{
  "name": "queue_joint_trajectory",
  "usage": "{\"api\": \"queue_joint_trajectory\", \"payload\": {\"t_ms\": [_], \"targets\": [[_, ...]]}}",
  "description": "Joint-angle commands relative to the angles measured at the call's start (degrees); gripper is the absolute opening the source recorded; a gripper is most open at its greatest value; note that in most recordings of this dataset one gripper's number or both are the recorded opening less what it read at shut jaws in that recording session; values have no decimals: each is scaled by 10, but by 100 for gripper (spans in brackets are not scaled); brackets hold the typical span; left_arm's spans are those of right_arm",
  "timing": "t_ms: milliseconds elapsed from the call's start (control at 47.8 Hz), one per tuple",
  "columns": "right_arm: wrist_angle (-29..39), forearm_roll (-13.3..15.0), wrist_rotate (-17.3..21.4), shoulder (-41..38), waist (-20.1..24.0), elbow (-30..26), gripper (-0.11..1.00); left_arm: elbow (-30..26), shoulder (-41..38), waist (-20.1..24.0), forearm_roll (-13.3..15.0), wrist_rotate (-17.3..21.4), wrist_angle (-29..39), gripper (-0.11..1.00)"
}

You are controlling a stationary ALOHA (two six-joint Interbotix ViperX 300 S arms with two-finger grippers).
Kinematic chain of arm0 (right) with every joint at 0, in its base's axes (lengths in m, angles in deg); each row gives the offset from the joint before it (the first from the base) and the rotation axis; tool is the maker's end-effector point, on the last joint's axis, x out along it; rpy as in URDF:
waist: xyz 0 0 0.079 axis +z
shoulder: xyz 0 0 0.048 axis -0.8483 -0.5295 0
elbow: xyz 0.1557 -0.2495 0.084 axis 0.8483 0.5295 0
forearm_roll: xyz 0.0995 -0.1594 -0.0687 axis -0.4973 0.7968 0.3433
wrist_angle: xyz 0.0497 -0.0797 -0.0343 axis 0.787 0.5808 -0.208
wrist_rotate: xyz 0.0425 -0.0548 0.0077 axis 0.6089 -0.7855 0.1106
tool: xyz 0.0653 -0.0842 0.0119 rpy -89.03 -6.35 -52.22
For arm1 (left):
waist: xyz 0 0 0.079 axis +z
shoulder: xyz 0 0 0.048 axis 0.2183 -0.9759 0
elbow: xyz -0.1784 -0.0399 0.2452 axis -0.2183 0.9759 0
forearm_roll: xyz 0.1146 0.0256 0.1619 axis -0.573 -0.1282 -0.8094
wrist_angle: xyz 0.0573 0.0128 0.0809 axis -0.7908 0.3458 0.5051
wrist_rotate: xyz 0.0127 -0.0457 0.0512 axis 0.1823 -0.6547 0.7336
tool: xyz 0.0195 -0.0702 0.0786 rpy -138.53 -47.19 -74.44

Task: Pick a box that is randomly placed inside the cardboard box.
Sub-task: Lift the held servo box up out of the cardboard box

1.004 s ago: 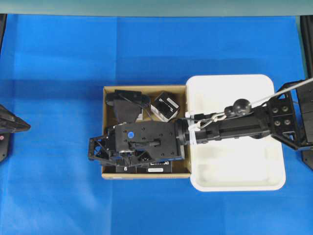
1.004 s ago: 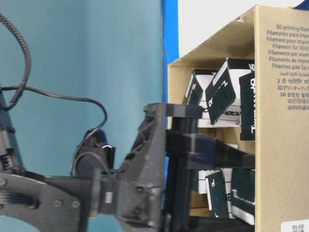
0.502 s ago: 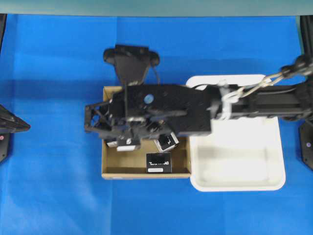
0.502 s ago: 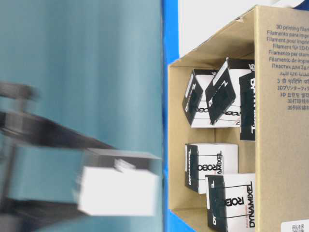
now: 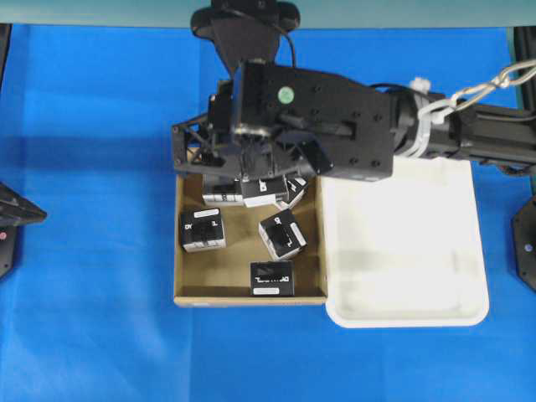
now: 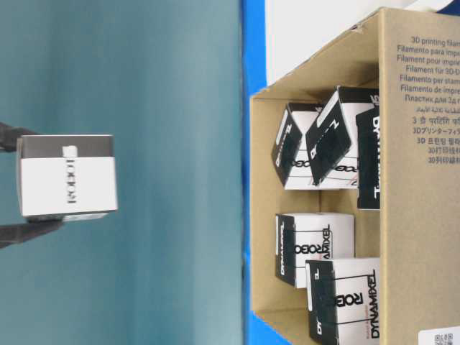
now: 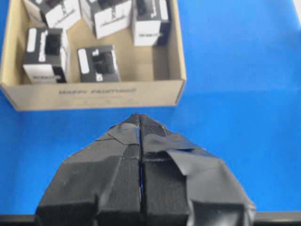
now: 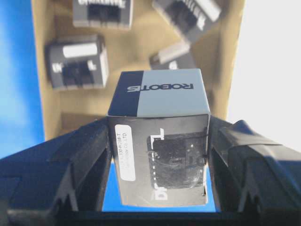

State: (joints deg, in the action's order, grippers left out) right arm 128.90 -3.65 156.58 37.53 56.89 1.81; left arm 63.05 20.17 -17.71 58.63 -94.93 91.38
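My right gripper (image 8: 160,128) is shut on a box (image 8: 159,141), black and white with a white label strip. The box is lifted clear above the cardboard box (image 5: 251,297). At table level the held box (image 6: 68,176) hangs in the air left of the cardboard box (image 6: 417,215), pinched between two black fingers (image 6: 18,231). From overhead the right gripper (image 5: 251,163) hovers over the carton's far edge and hides that part. Several more black boxes (image 5: 203,230) lie inside. My left gripper (image 7: 140,117) is shut and empty, above the blue cloth to the left of the carton (image 7: 94,92).
A white plastic tray (image 5: 402,251) sits directly right of the carton, with the right arm (image 5: 469,134) passing over its far end. Blue cloth covers the table all around. The left gripper (image 5: 21,216) stays at the far left edge.
The right gripper has risen out of the carton with one box and shifted toward the far side. The left gripper has not moved.
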Motion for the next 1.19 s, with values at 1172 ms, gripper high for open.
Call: {"api": "queue_joint_trajectory", "payload": {"t_ms": [1172], "targets": [[-226, 10, 20, 298, -43, 478, 63, -18, 10, -2, -2, -1, 19, -7]]}}
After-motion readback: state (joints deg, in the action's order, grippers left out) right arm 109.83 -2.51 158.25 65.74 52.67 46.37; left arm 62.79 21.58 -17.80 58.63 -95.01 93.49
